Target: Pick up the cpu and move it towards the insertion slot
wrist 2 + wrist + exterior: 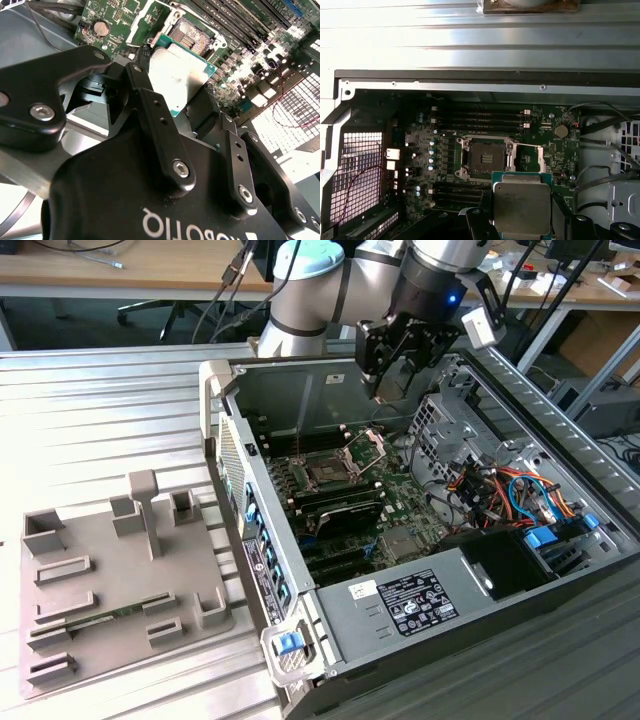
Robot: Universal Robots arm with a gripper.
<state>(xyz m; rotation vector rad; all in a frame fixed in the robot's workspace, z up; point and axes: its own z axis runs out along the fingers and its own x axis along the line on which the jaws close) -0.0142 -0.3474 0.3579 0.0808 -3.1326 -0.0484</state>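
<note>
cpu (pixel 522 207): lower edge cut by frame bottom in first wrist view. Claw (pixel 388 390) fingertips too small to resolve in exterior view; arm top cropped.

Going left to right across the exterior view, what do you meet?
Grey tray → computer case wall → insertion slot → tool holding the cpu above the board → blue and orange cables.

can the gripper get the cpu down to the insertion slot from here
Probably yes. The gripper holds the cpu above the open case, and the insertion slot lies open, its hinged plate swung aside.
</note>
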